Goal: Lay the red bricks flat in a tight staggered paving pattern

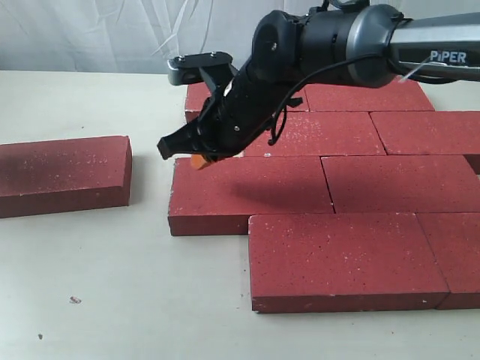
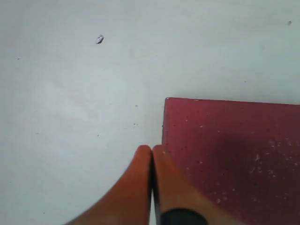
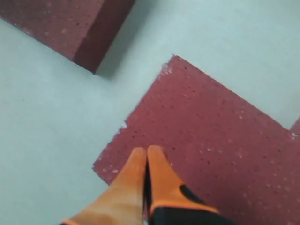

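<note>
Over on the right of the table (image 1: 112, 285), most red bricks (image 1: 360, 180) are sitting flat in tight offset rows, with one loose brick (image 1: 64, 174) lying well apart on the left. Both the right gripper (image 1: 198, 156) and the left gripper (image 2: 152, 152) are hovering over brick edges, fingers pressed together and empty, probably for pushing.

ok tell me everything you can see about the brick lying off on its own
The lone brick is a dark red rectangular block, rough like concrete, with pale speckles on top and a darker side face. It lies flat on the pale table, long side towards the exterior camera, left end out of frame. Bare table separates it from the paved group; nothing else touches it.
</note>
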